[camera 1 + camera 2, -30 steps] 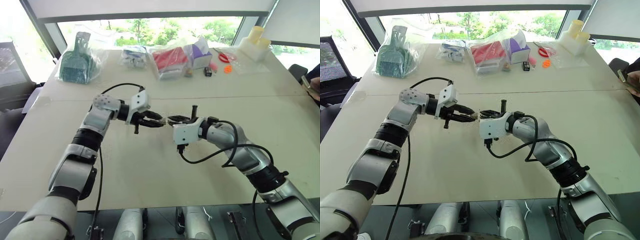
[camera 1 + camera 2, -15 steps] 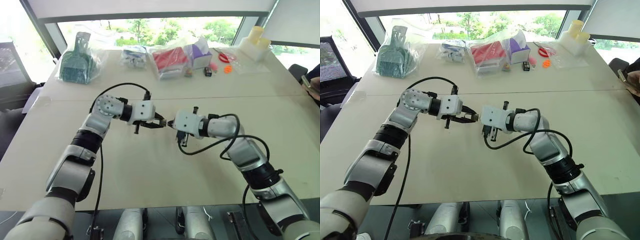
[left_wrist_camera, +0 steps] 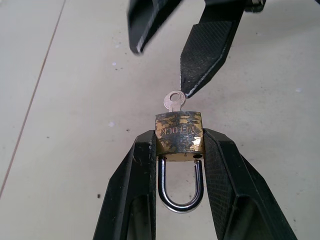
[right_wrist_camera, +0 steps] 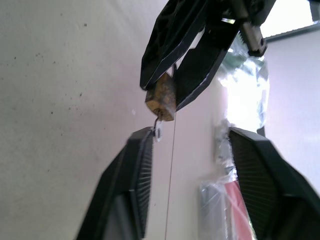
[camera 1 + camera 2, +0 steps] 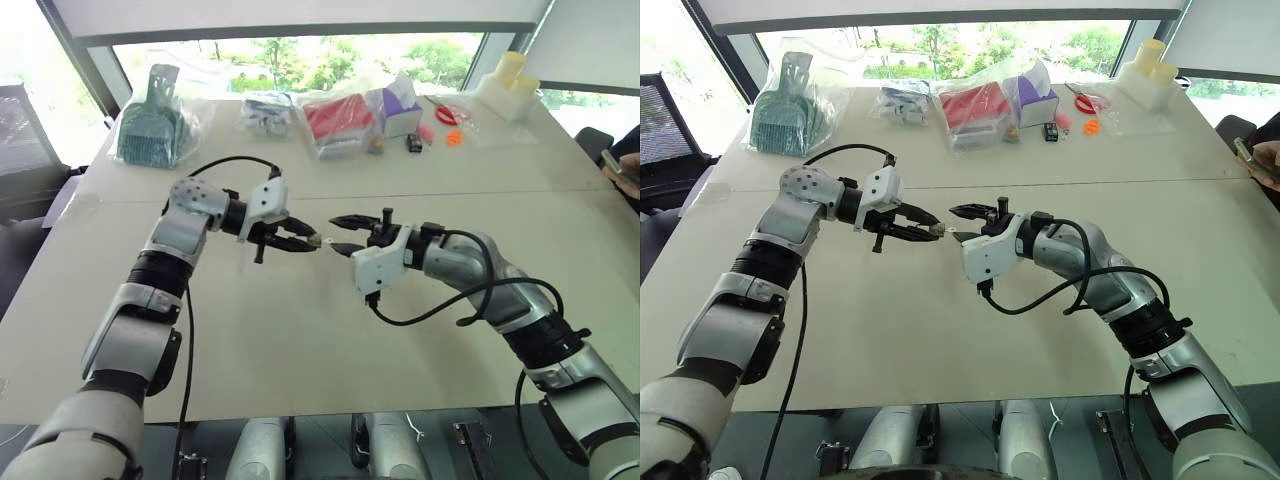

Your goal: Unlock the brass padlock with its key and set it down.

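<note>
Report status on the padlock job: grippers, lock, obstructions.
Left gripper shut on the brass padlock, held above the table. Right gripper open, fingers either side of the key in the lock. Shackle looks popped open. No obstructions.

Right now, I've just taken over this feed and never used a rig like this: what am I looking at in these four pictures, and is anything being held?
This is a two-armed humanoid robot working over a pale table. Two pictures come from its head cameras, looking down on both arms. The other two come from a camera on each wrist, looking along that hand's black fingers.

The left hand is shut on the brass padlock, squeezing its body from both sides above the table. The shackle looks popped open and the key sticks out of the lock. The right hand is open, one finger right at the key, not gripping it.

Along the far edge lie plastic bags of small goods and a green scoop.
</note>
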Robot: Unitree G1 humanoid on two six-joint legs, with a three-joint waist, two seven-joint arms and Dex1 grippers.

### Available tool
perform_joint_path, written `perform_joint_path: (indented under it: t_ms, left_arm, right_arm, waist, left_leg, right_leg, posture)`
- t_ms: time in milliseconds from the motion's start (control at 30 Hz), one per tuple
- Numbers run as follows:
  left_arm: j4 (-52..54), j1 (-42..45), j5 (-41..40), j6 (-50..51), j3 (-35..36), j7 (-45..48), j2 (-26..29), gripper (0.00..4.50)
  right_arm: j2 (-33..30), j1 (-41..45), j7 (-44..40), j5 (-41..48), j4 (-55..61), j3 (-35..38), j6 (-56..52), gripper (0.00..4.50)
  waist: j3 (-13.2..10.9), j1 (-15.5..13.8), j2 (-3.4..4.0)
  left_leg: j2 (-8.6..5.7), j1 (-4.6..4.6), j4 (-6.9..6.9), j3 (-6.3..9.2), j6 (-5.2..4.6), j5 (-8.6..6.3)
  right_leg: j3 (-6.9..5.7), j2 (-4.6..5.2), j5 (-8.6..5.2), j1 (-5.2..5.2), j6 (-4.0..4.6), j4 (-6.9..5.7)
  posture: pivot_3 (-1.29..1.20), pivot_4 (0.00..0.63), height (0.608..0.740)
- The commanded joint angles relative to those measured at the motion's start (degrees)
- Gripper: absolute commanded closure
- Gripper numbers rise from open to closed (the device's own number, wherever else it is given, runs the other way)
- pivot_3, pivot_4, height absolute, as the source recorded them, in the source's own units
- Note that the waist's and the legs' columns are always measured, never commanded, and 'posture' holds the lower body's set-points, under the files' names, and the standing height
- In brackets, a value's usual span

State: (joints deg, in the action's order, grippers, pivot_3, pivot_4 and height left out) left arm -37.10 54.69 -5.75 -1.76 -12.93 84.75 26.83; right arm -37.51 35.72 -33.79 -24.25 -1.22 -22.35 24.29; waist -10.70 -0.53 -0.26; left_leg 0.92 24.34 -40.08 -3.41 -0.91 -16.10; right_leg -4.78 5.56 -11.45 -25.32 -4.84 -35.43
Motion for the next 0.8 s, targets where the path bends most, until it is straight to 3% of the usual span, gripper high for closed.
perform_joint_path:
  t_ms: [33,67,533,600,800]
  left_arm:
    - [1.64,1.83,-2.22,2.43,1.50,1.23,0.00,3.77]
    - [1.93,1.91,-2.49,3.14,1.68,1.51,-0.13,3.77]
    - [4.16,2.38,-4.26,6.20,1.97,2.22,-0.82,3.77]
    - [4.29,2.33,-4.27,6.28,1.94,2.17,-0.83,3.77]
    - [4.11,2.34,-4.69,6.74,2.19,1.86,-1.09,3.77]
  right_arm:
    - [0.43,1.68,2.82,-1.11,-0.94,1.92,4.39,0.52]
    - [0.65,1.91,2.88,-1.17,-1.38,1.84,4.86,0.06]
    - [3.56,3.23,3.61,-4.04,-4.80,1.26,8.85,0.06]
    - [3.72,3.41,3.92,-4.35,-4.91,1.34,9.34,0.83]
    - [4.38,3.30,4.52,-4.91,-4.71,1.49,9.47,3.87]
  waist:
    - [0.00,-0.02,0.00]
    - [0.00,-0.05,0.00]
    - [0.00,-0.07,0.00]
    - [0.00,-0.03,0.00]
    - [0.00,-0.05,0.00]
  left_leg:
    - [0.00,0.00,0.00,0.00,0.00,0.00]
    - [0.00,0.00,0.00,0.00,0.00,0.00]
    - [0.00,0.00,-0.01,0.01,0.00,0.00]
    - [0.00,0.00,-0.01,0.01,0.00,0.00]
    - [0.00,-0.01,-0.01,0.01,0.01,0.00]
  right_leg:
    - [0.00,0.00,0.00,0.00,0.00,0.00]
    - [0.00,0.00,0.00,0.01,0.00,0.00]
    - [0.01,0.00,0.00,0.01,0.01,0.00]
    - [0.01,0.00,0.00,0.01,0.01,0.00]
    - [0.01,0.00,0.00,0.01,0.01,-0.02]
  posture:
    - [0.00,0.150,0.740]
    - [0.00,0.150,0.740]
    - [0.00,0.150,0.740]
    - [0.00,0.150,0.740]
    - [0.00,0.150,0.740]
